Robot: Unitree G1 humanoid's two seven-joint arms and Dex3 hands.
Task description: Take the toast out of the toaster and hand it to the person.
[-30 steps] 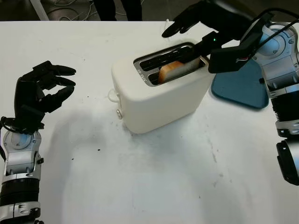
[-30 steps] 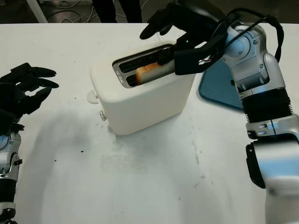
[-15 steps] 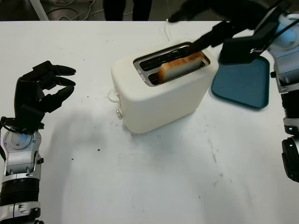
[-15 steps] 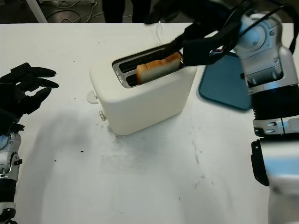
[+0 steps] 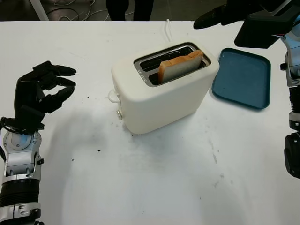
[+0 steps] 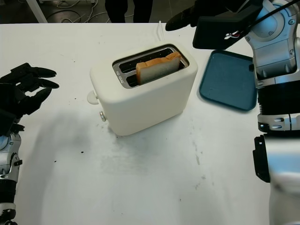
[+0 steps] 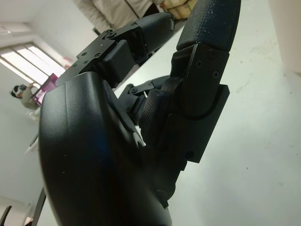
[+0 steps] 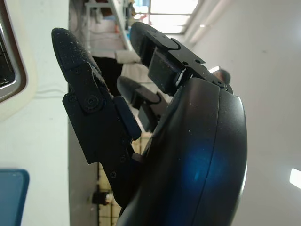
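A cream toaster (image 5: 164,93) stands mid-table with a slice of toast (image 5: 180,66) sticking up out of its nearer slot, tilted a little. My right hand (image 5: 218,14) hangs high above the table's far right, behind and to the right of the toaster, open and holding nothing; it does not touch the toast. Its fingers (image 8: 89,99) show close up in the right wrist view. My left hand (image 5: 44,89) hovers at the left side of the table, open, well apart from the toaster.
A blue tray (image 5: 243,77) lies flat right of the toaster. A white cord (image 5: 167,29) runs back from the toaster. A person's legs (image 5: 129,8) stand beyond the far table edge. Small dark crumbs dot the white tabletop (image 5: 140,178).
My right hand has lifted up and to the right, off the toaster's slot. The toast now stands higher out of the slot, and the blue tray is uncovered. The left hand has not moved.
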